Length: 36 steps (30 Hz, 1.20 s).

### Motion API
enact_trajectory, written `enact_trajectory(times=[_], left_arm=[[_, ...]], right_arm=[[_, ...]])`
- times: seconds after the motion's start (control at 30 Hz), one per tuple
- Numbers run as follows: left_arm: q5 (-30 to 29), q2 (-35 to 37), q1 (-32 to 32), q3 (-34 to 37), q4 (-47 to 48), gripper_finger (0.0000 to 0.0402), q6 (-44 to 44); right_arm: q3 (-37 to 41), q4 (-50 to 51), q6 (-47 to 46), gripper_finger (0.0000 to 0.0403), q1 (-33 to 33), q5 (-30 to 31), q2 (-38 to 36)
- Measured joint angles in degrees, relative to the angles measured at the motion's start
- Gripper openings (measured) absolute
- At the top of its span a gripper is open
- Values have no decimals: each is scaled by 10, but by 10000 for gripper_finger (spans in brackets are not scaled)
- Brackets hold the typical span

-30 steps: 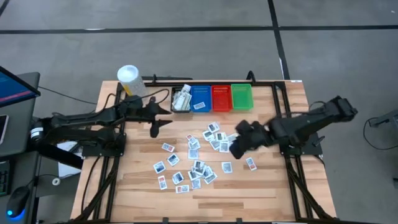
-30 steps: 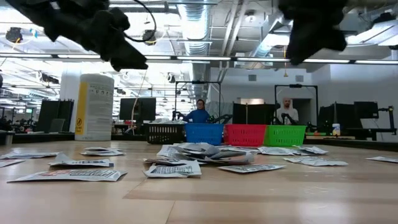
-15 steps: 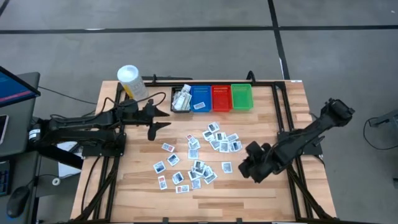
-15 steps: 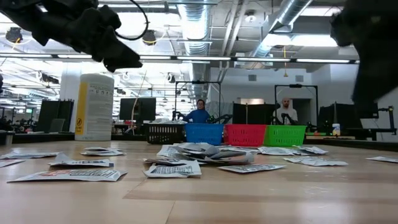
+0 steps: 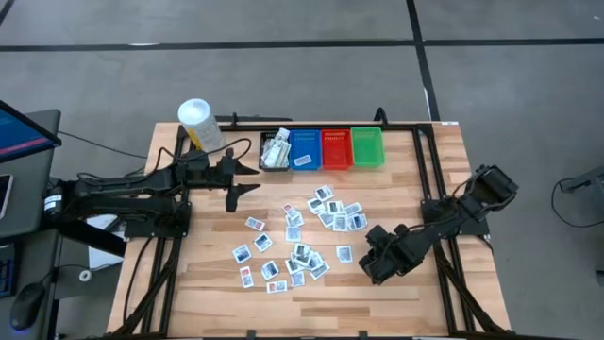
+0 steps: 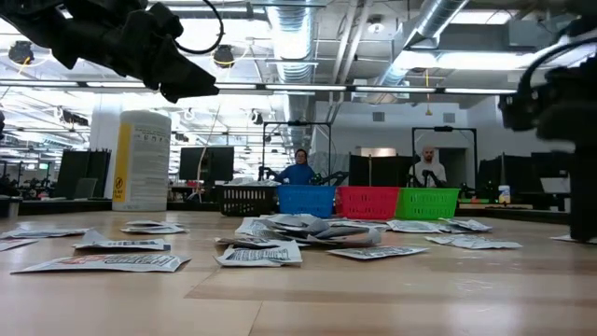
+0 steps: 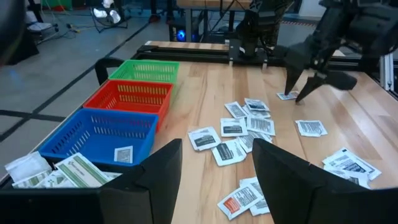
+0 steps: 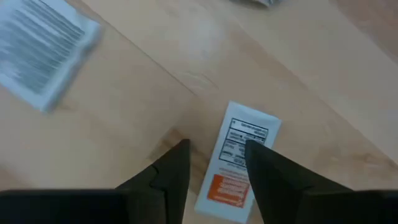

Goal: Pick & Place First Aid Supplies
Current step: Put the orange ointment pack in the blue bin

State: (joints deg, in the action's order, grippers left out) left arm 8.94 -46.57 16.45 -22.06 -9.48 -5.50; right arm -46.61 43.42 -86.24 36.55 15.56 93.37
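The first aid supplies (image 5: 297,236) lie flat and scattered over the middle of the wooden table. One packet with an orange mark (image 8: 236,158) lies apart from the heap, near the table's right side. My right gripper (image 8: 216,152) points down over it, open, with the packet showing between its two fingers. The left wrist view shows this gripper (image 7: 298,90) from afar, its fingers spread just above that packet (image 7: 287,96). My left gripper (image 5: 243,182) hovers open left of the bins, holding nothing. My right gripper comes at the lone packet from above, pointing steeply down, one finger (image 8: 258,162) over the packet's long edge (image 8: 245,146). The packet lies flat on the table. Whether a fingertip touches it, I cannot tell.
At the far edge stands a row of bins: black (image 5: 275,151) with some packets inside, blue (image 5: 304,149) with one packet, red (image 5: 335,148) and green (image 5: 366,146). A white tub with a yellow label (image 5: 196,121) stands at the far left. Bare wood lies along the near edge.
My right gripper has swung from above the heap's right part toward the table's near edge and has come down steeply over the lone packet, tipping to point more downward. The packets have stayed where they were.
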Motion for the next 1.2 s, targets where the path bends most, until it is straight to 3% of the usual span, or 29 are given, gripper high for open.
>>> enact_trajectory(times=[0.33, 0.53, 0.9, 1.2], left_arm=[[-18, 0, 0, 0, -5, 197, 0], [-18, 0, 0, 0, -9, 197, 0], [-18, 0, 0, 0, -10, 197, 0], [-18, 0, 0, 0, -10, 197, 0]], right_arm=[[-6, -16, 16, 172, -18, -32, 67], [-1, -30, 21, 158, -42, -63, 53], [0, -197, 57, 90, -85, -78, 22], [1, -206, 70, 5, -101, -71, 24]])
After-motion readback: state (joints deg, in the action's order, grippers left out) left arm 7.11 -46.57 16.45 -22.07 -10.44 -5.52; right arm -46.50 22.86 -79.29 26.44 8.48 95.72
